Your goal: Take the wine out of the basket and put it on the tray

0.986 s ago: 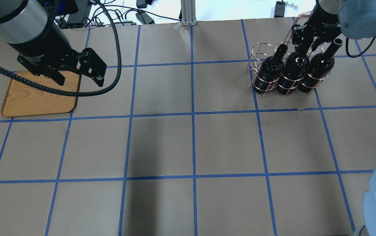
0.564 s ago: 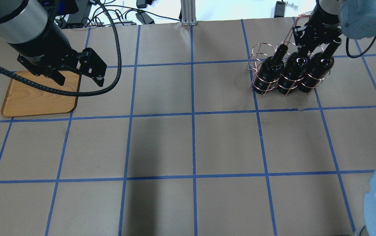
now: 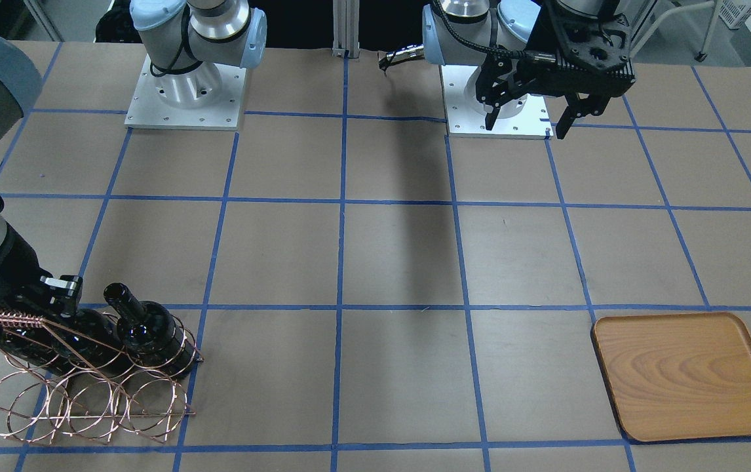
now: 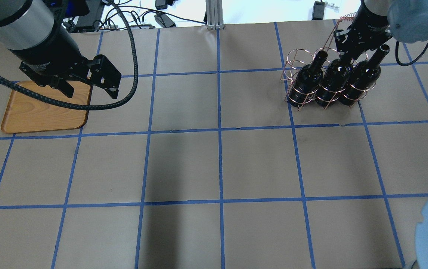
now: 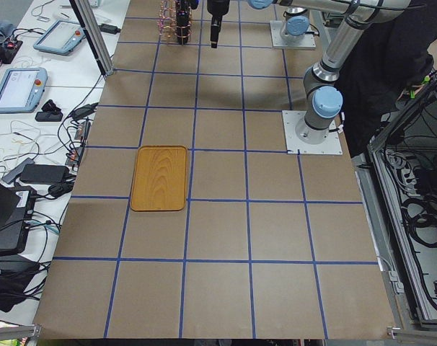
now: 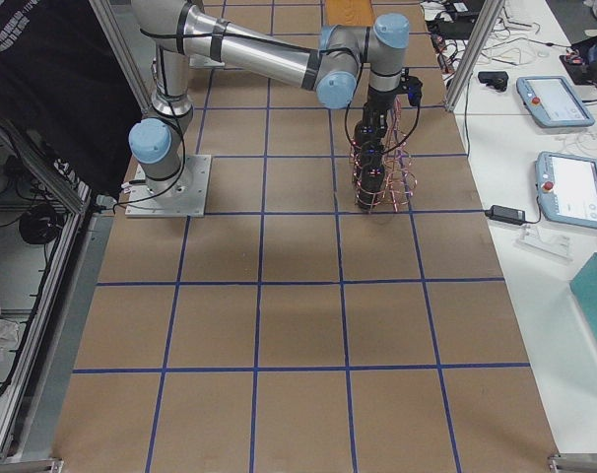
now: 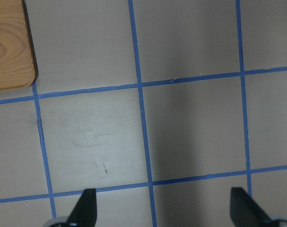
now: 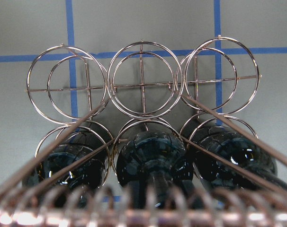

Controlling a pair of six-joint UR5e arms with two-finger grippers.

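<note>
Not much moved in that last second, but the bit that did was the bit that mattered. The right gripper [image 4: 350, 55] had nudged only slightly at the handle side of the basket [image 4: 292, 61], and its outline looked a little tighter than a second before. It sat low over the neck of the middle wine bottle [image 4: 331, 84]. From where I stood I honestly couldn't tell if the fingers had clamped on the neck or were just straddling it. The coiled handle and the gripper body hid the contact.

The bottle itself hadn't gone anywhere. It stood in the middle ring of the basket's filled row, exactly as it had a second earlier, and the basket hadn't budged either.

The left gripper [image 4: 90, 92] hadn't moved at all. It hung well apart from the basket with its fingers spread wide and nothing in them. The tray [image 4: 31, 116] lay off to one side of it, at the far end of the table from the basket.

So my read was that the grab was just being settled and the lift hadn't started. Pulling straight up looked important, since the slanted handle wire ran right beside that neck.
</note>
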